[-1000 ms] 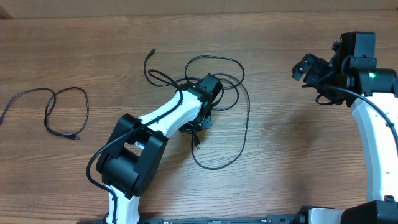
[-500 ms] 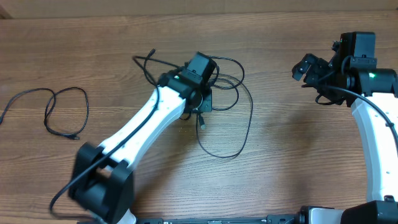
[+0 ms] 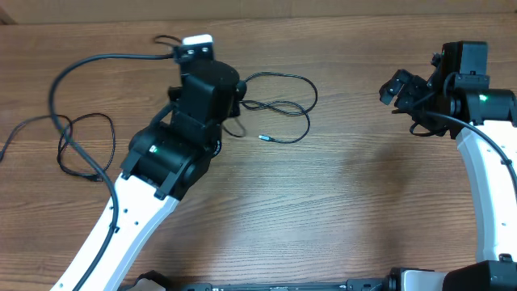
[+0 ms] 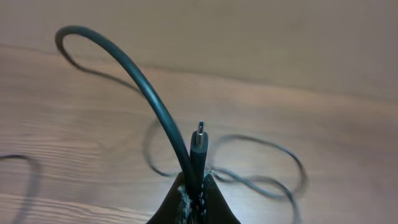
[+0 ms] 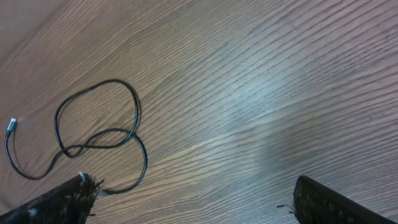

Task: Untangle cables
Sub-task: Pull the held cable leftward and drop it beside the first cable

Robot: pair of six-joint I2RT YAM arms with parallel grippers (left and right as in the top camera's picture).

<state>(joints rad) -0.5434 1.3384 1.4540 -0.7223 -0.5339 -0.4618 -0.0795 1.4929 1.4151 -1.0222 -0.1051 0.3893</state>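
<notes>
A brown wooden tabletop [image 3: 363, 202] fills much of every view. Its grain runs side to side in the overhead view, in fine darker streaks over a mid-brown ground. Along the far edge a paler tan strip [image 3: 323, 6] crosses the top of the overhead picture; whether it is a wall or something else cannot be told. In the right wrist view a soft whitish sheen [image 5: 261, 118] lies on the wood. The light is even, with only faint shadows.

Even light, pale glare on the table [image 5: 261, 106] (left-wrist background blurred).
</notes>
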